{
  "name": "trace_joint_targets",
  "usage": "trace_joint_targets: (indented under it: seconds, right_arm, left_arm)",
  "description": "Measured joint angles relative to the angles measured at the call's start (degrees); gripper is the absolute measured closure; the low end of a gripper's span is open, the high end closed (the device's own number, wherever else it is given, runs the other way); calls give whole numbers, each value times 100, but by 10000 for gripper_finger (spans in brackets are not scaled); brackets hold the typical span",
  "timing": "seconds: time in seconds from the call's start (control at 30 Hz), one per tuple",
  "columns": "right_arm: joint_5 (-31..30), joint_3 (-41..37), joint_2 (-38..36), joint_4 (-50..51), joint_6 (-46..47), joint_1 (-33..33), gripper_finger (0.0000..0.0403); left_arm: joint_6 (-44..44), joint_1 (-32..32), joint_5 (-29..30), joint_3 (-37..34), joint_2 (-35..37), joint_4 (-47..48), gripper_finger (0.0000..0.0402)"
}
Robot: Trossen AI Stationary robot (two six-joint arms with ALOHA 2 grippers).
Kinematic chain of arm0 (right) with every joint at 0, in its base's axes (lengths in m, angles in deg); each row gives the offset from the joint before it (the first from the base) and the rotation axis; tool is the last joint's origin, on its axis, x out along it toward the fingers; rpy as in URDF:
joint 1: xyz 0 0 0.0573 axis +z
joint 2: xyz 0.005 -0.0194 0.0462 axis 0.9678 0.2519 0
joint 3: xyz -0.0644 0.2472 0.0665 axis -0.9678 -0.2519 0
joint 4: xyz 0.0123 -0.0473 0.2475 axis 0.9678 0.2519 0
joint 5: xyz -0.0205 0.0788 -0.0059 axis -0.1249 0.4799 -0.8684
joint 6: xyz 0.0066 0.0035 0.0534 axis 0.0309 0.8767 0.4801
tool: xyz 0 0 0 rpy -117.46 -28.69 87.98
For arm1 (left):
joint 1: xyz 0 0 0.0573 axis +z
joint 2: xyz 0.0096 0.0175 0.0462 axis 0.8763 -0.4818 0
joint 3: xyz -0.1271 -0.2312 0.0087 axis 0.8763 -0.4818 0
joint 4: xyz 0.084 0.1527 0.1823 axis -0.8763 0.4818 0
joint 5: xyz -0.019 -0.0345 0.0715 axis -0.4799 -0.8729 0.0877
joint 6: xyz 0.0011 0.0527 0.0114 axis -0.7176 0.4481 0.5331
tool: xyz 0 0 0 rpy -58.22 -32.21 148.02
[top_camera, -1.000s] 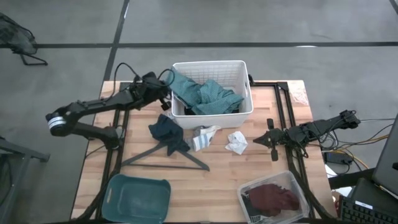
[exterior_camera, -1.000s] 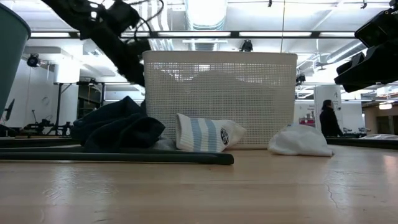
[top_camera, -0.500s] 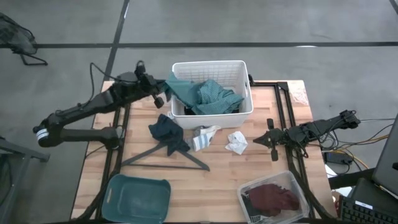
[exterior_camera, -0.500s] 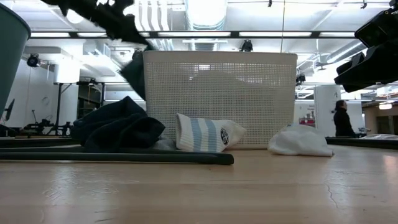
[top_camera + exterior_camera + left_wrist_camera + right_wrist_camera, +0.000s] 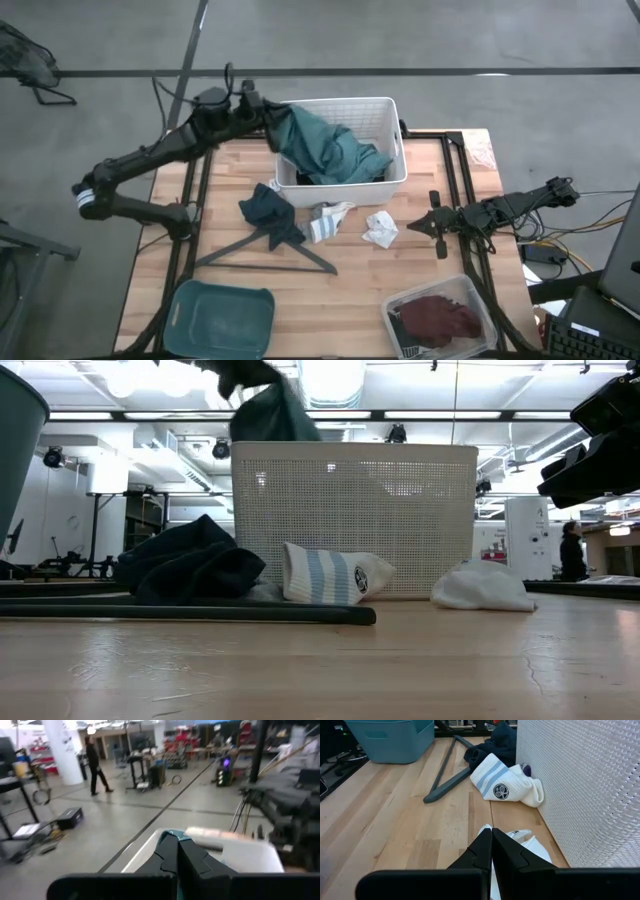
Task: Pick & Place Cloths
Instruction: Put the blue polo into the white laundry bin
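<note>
a: where is the left gripper and what has it got?

b: it sits above the far-left corner of the white basket, fingers pinched together on a corner of the teal-green cloth. the cloth hangs from that pinch and drapes down into the basket, most likely so it can be let go to stay in there.

a: and the arm itself?

b: the left arm reaches in a long diagonal from the counter's left edge toward the far edge, wrist raised high. in the low view only the cloth's dark peak shows above the basket wall.

a: the right gripper?

b: it waits near the counter's right edge, fingers together on nothing, held low and pointing inward at the crumpled white cloth just ahead of it.

a: the other cloths?

b: the navy cloth lies by the basket's near-left corner, over the dark hanger. the striped white piece rests against the basket's near wall. the maroon cloth sits in a clear tub at the near-right corner, and a teal bin stands at the near-left corner, probably a drop spot.
</note>
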Motion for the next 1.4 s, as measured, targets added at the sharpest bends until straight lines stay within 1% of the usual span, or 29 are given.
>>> trace_joint_targets:
  seconds: [0.13, 0.23, 0.3, 0.37, 0.47, 0.57, 0.83, 0.9, 0.97, 1.1, 1.23, 1.33, 1.4]
  right_arm:
    - [0, -1, 1, -1, 0, 0, 394]
    - [0, -1, 1, -1, 0, 0, 394]
    - [0, -1, 1, 0, 0, 0, 394]
    - [0, -1, 0, 1, 0, 0, 394]
    - [2, -1, 0, 1, -2, 0, 394]
    - [2, -1, 1, 1, 0, 0, 394]
    - [0, -1, 0, 0, 0, 0, 394]
    - [0, -1, 1, -1, 0, 0, 394]
    - [0, 0, 0, 1, 0, 0, 394]
    - [0, -1, 0, 0, 0, 0, 394]
    - [0, -1, 0, 1, 0, 0, 394]
    - [0, -1, 0, 1, 0, 0, 394]
    - [2, -1, 1, 1, 0, 0, 394]
  left_arm:
    - [-252, -5, -131, 872, -706, -22, 401]
    - [-593, -2, -476, 1478, -1164, 26, 401]
    - [-672, -28, -613, 1752, -1388, 156, 401]
    - [-696, -44, -618, 1891, -1542, 420, 401]
    - [-705, -47, -617, 1899, -1720, 905, 397]
    - [-707, -54, -633, 1732, -1804, 1325, 394]
    - [-1093, -94, -555, 901, -1769, 1565, 386]
    - [-1124, -89, -523, 779, -1734, 1544, 371]
    - [-1174, -90, -510, 750, -1718, 1637, 346]
    - [-1349, -94, -511, 725, -1713, 1756, 278]
    - [-1273, -92, -512, 729, -1627, 1761, 207]
    - [-1236, -93, -510, 738, -1516, 1764, 168]
    - [-1208, -98, -509, 738, -1392, 1758, 151]
